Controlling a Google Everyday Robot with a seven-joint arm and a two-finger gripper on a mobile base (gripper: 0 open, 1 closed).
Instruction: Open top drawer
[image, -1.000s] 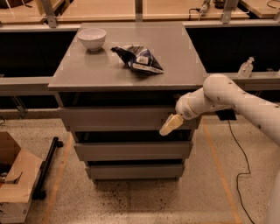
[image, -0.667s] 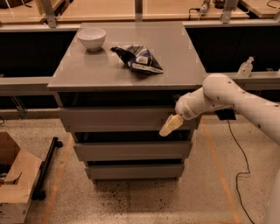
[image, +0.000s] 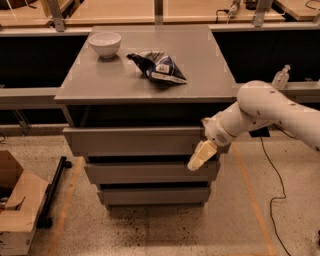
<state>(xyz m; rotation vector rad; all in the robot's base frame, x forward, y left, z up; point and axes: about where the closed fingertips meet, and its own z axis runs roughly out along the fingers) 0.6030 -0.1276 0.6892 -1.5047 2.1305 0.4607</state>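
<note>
Gripper (image: 201, 156) at top drawer (image: 135, 140) right front edge

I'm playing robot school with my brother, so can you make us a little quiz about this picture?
1. True or false: the bowl sits on the floor.
2. What lies beside the bowl on the cabinet top? A a snack bag, B a shoe, C a book.
3. Fill the gap: the gripper is at the right end of the top drawer front, with ___ drawers below it.
Key: 1 false; 2 A; 3 two.
</note>
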